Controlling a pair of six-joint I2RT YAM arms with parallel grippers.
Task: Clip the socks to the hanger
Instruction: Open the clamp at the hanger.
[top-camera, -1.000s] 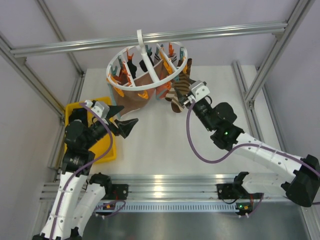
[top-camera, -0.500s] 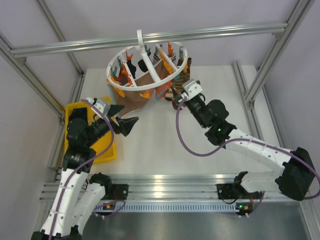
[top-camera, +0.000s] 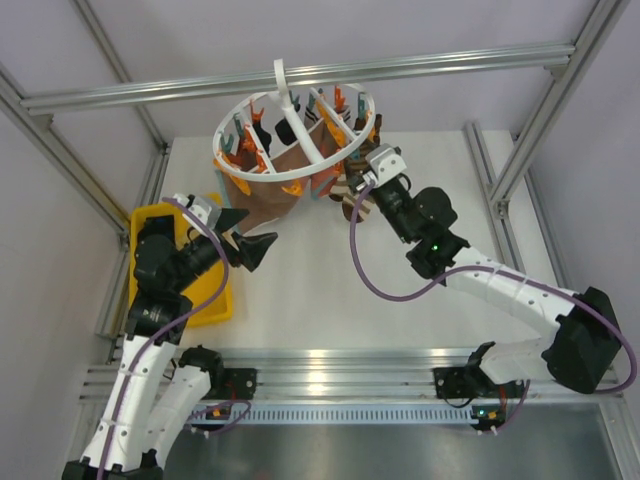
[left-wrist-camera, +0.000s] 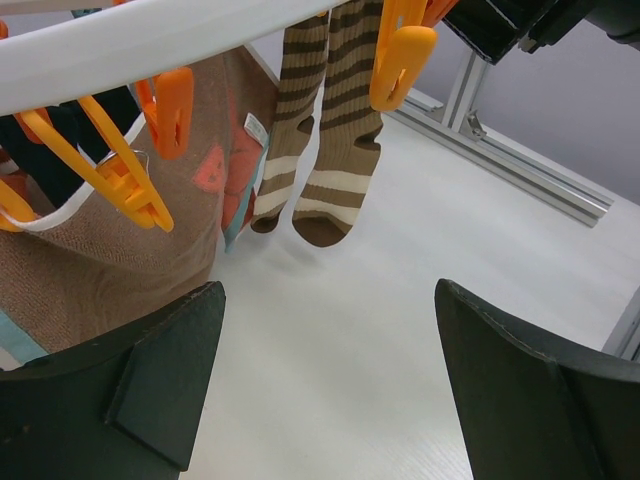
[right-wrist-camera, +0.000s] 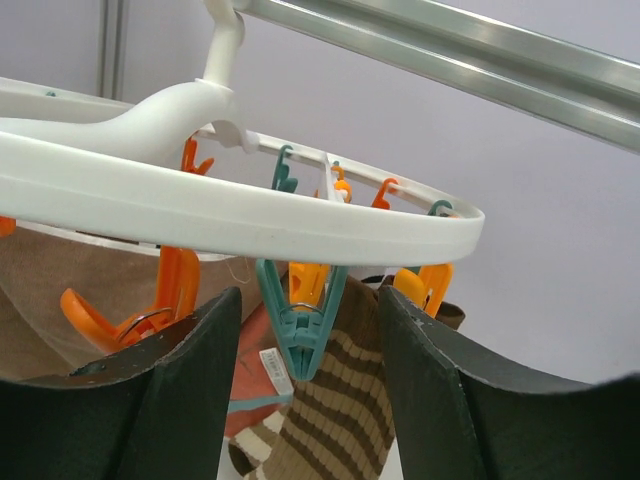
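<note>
The round white hanger (top-camera: 292, 176) hangs from the top bar by its hook. A plain brown cloth (top-camera: 272, 198) and brown-and-cream striped socks (top-camera: 349, 192) hang clipped under it, and a dark sock (top-camera: 262, 136) hangs at the back. My right gripper (top-camera: 362, 178) is open just under the hanger's right rim (right-wrist-camera: 250, 210). Its jaws stand on either side of an empty teal clip (right-wrist-camera: 300, 330), in front of a striped sock (right-wrist-camera: 335, 420). My left gripper (top-camera: 250, 243) is open and empty, low in front of the brown cloth (left-wrist-camera: 90, 260) and the striped socks (left-wrist-camera: 340, 130).
A yellow tray (top-camera: 216, 296) sits at the left table edge under the left arm. Aluminium frame posts and a top bar (top-camera: 420, 62) enclose the table. A rail (left-wrist-camera: 520, 165) runs along the right side. Orange clips (left-wrist-camera: 400, 60) hang from the rim.
My right gripper has moved up and left, from beside the striped socks to under the hanger's rim around the teal clip. The left arm has barely moved.
</note>
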